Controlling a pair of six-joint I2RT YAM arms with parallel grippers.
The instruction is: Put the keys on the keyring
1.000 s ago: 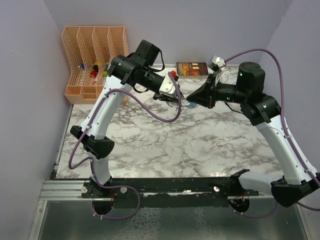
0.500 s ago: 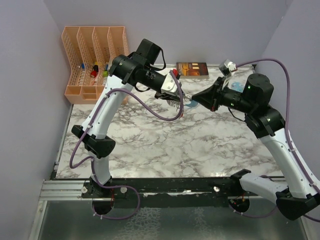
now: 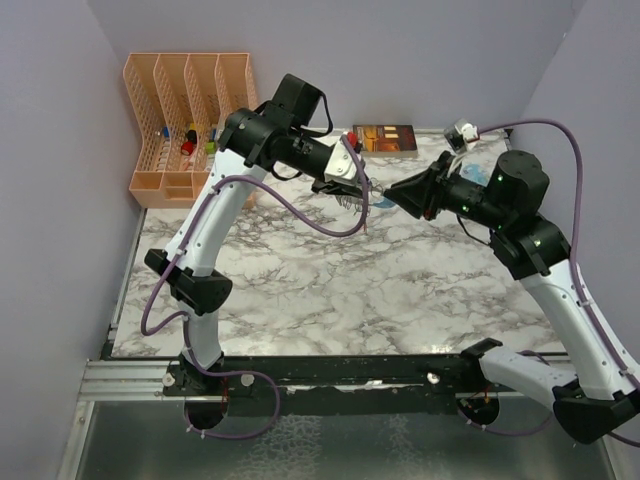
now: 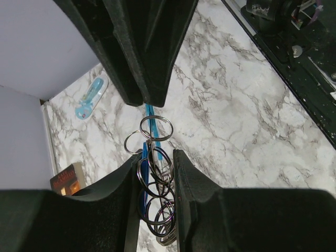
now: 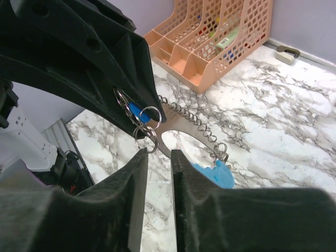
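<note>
Grey-veined white marble for a desk (image 3: pixel 330 290), walled in pale lilac. Along the near edge, a black rail (image 3: pixel 330 370) with both arm bases. Farther in, over the back half of the desk, left hand (image 4: pixel 156 157) and right hand (image 5: pixel 159 155) tip to tip, raised off the marble. Left hand clamped on the keyring (image 4: pixel 155 178): a bunch of grey metal rings squeezed between its fingers, two rings sticking out past the tips, a strip of blue strap among them. Right hand with fingers a little apart, nothing between them, tips just beside the sticking-out rings (touching or not, cannot tell). Cannot make out the keys for certain. Beyond, flat on the marble, a pale-blue see-through object (image 4: pixel 90 98). At the back wall, a brown book (image 3: pixel 385 137); in the far left corner, an orange slotted file rack (image 3: pixel 190 110) with small coloured things in its slots.
</note>
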